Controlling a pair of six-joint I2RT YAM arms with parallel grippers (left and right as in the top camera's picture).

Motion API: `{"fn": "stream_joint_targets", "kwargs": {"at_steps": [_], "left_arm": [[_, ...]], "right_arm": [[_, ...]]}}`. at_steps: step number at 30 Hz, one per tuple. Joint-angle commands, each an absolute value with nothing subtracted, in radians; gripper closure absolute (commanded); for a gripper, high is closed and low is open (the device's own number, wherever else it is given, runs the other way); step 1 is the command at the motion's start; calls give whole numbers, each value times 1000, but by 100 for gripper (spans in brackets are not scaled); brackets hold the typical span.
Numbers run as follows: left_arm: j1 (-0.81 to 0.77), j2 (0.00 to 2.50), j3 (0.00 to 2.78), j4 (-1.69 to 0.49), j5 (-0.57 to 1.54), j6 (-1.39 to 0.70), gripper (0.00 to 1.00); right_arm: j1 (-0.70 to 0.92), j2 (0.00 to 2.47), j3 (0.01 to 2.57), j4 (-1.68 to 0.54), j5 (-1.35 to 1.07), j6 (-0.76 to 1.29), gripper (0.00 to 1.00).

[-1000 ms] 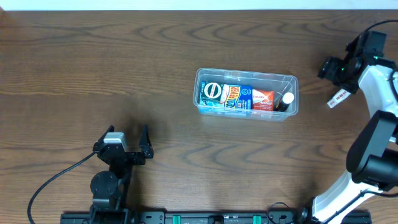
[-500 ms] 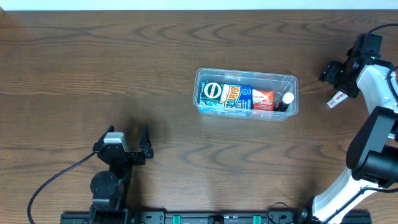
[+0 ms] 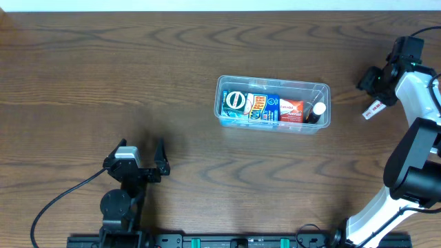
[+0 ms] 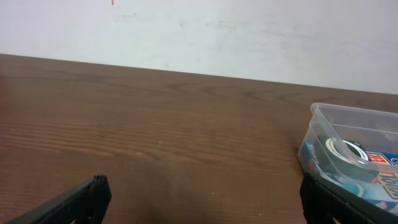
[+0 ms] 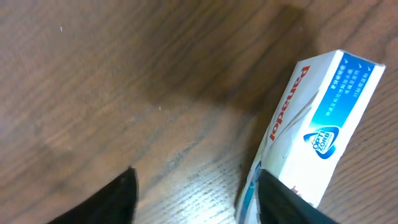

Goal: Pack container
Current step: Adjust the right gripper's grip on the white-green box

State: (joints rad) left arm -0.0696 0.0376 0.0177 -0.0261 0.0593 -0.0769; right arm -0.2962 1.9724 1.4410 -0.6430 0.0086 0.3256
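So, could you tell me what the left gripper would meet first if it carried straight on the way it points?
Probably nothing soon: ahead of the left gripper lies bare table up to the wall. The container sits right of that line, though depth is unclear.

Bare worktop (image 3: 103,62) across left & centre, free to pass. Mid-worktop blocked by container (image 3: 275,81): near side filled w/ boxes (image 3: 262,107), narrow far strip inside looks free. Rt side: small box (image 5: 317,118) standing on its narrow edge by rt finger of right gripper (image 5: 196,193), contact unclear; rest of gap btwn fingers (image 5: 118,199) bare. Open worktop ahead of left gripper (image 4: 211,202), container off to its rt.
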Motion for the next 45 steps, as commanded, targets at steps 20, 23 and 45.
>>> {"fn": "stream_joint_targets", "kwargs": {"at_steps": [20,23,45], "left_arm": [[-75,37,4,-67,51,-64,2],[-75,37,4,-67,52,-64,2],[-75,37,4,-67,51,-64,2]], "right_arm": [[-299,1983,1394,-603,79,370,66],[-310,1982,1394,-620,80,370,66],[-381,1947,1394,-727,79,366,56]]}}
